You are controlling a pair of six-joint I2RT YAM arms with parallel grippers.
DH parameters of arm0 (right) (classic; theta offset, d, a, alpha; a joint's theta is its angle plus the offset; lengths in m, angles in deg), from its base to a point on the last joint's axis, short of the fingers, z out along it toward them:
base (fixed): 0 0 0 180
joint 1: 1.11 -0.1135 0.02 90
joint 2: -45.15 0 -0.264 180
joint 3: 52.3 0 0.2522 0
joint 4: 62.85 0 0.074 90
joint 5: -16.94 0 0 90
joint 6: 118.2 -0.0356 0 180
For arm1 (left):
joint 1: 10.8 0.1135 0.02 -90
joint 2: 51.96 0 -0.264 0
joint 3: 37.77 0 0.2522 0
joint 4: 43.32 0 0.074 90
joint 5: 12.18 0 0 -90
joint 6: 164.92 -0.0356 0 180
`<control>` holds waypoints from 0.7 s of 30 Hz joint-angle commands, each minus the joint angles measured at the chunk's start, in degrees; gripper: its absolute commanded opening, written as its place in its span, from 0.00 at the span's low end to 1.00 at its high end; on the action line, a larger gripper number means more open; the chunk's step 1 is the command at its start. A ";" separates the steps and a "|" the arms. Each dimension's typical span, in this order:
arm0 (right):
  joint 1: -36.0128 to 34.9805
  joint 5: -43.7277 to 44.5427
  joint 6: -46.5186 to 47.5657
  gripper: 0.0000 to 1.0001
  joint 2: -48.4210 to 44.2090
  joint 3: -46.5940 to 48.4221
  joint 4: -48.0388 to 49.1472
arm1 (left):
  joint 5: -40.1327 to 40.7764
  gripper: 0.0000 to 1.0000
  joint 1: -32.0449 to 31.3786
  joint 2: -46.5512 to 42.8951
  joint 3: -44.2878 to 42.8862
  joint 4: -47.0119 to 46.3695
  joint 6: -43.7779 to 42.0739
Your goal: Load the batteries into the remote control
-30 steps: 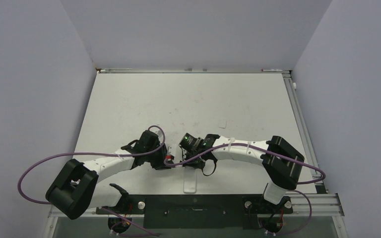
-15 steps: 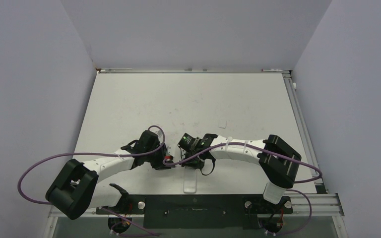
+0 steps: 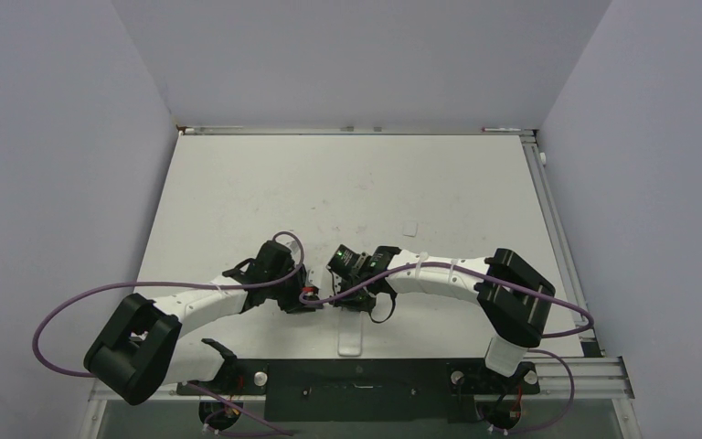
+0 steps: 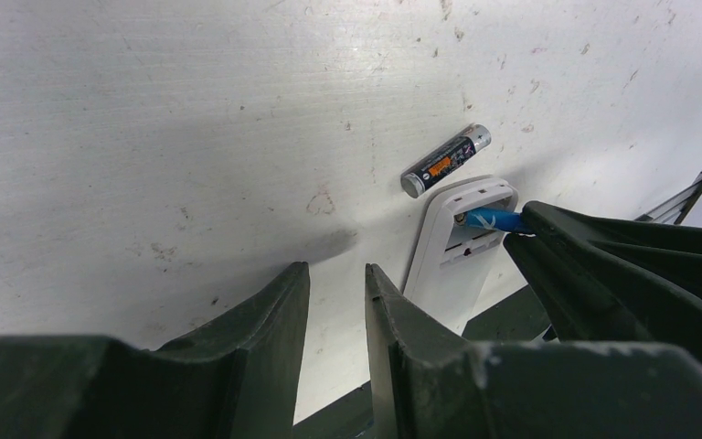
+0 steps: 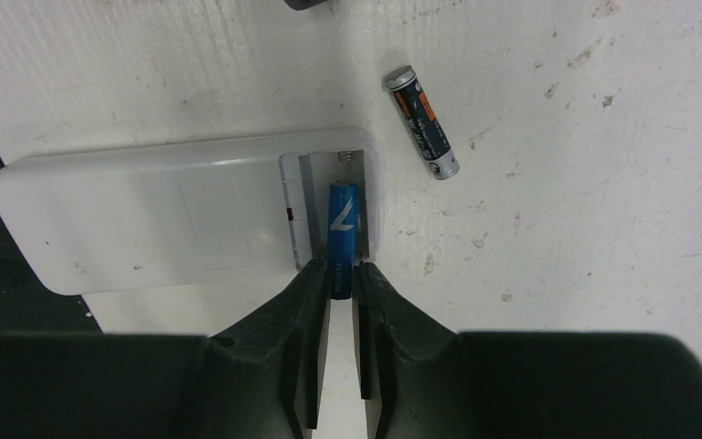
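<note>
The remote control (image 5: 146, 210) lies back up near the table's front edge, its battery bay uncovered. A blue battery (image 5: 342, 219) lies along the bay, and my right gripper (image 5: 338, 274) is opening around its near end, fingertips at the remote's edge. The dark battery (image 5: 422, 121) lies loose on the table just beyond the bay. In the left wrist view the dark battery (image 4: 445, 162), the remote (image 4: 448, 251) and the blue battery (image 4: 492, 219) show ahead to the right. My left gripper (image 4: 338, 270) hovers left of the remote, narrowly open and empty.
A tiny white square piece (image 3: 409, 228) lies farther back, right of centre. The remote (image 3: 351, 337) reaches the black strip along the table's front edge. Both wrists meet close together above it, with purple cables looping around the arms.
The right arm's elbow has shifted slightly left and then held. The left arm has not moved.
</note>
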 commanded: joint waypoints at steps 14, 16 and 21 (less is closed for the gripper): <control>-0.36 -0.02 -1.37 0.19 0.47 2.26 2.65 | 1.17 0.27 0.25 0.23 1.55 1.16 -1.00; -0.36 -0.02 -1.50 0.19 0.63 2.41 2.84 | 1.02 0.27 0.25 0.24 1.55 0.97 -0.89; -0.36 0.33 -1.80 0.21 0.03 2.07 3.94 | 0.62 0.27 0.25 0.45 1.55 0.72 -0.80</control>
